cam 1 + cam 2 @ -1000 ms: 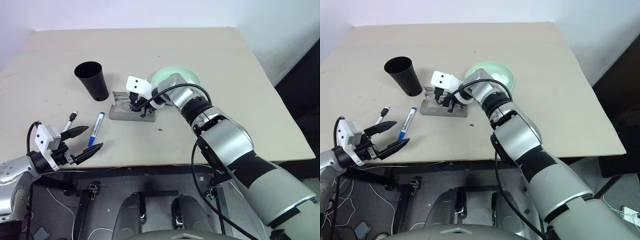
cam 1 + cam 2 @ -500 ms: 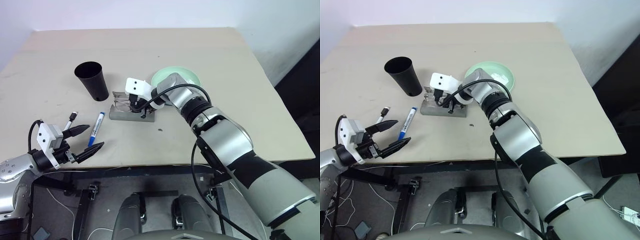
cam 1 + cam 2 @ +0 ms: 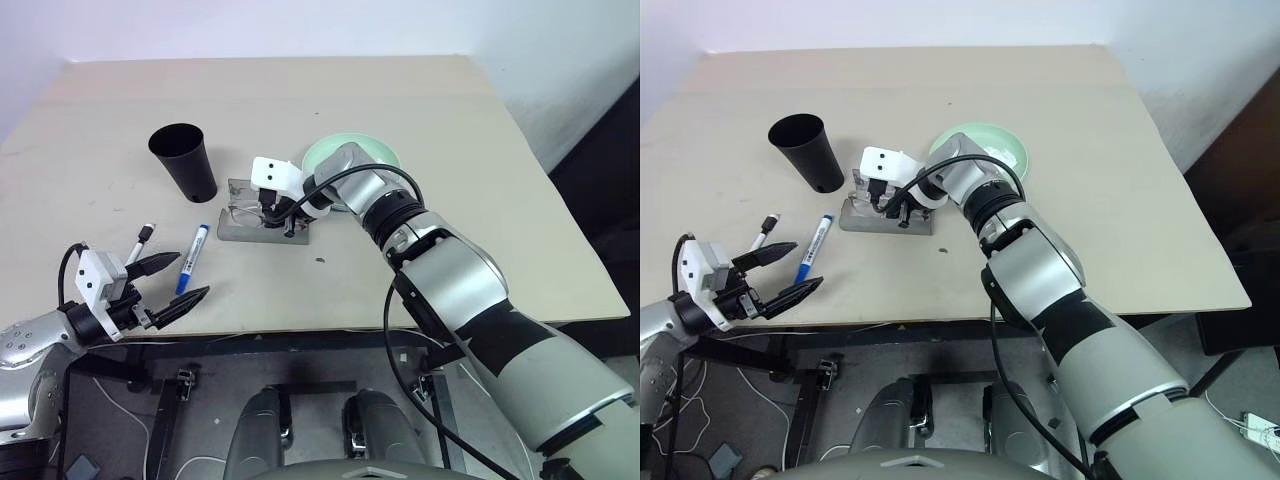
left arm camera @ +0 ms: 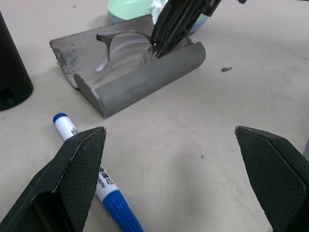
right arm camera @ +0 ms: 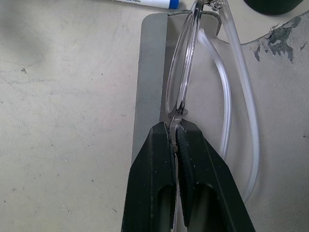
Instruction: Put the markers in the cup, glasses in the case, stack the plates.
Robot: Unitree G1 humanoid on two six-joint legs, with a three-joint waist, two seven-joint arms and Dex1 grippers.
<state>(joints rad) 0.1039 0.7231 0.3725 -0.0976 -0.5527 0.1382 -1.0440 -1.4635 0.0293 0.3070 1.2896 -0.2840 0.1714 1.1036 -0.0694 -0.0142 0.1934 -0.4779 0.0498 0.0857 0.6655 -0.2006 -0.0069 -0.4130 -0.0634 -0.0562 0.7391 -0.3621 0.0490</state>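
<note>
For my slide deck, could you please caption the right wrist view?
Right gripper shut on the glasses, holding them over the open grey case.

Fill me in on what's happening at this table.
The right gripper is shut on the glasses, holding them by the bridge inside the open grey case. The left gripper hangs open near the table's front edge, with a blue-capped marker lying just beyond it. The black cup stands upright, and a green plate sits behind the case.
</note>
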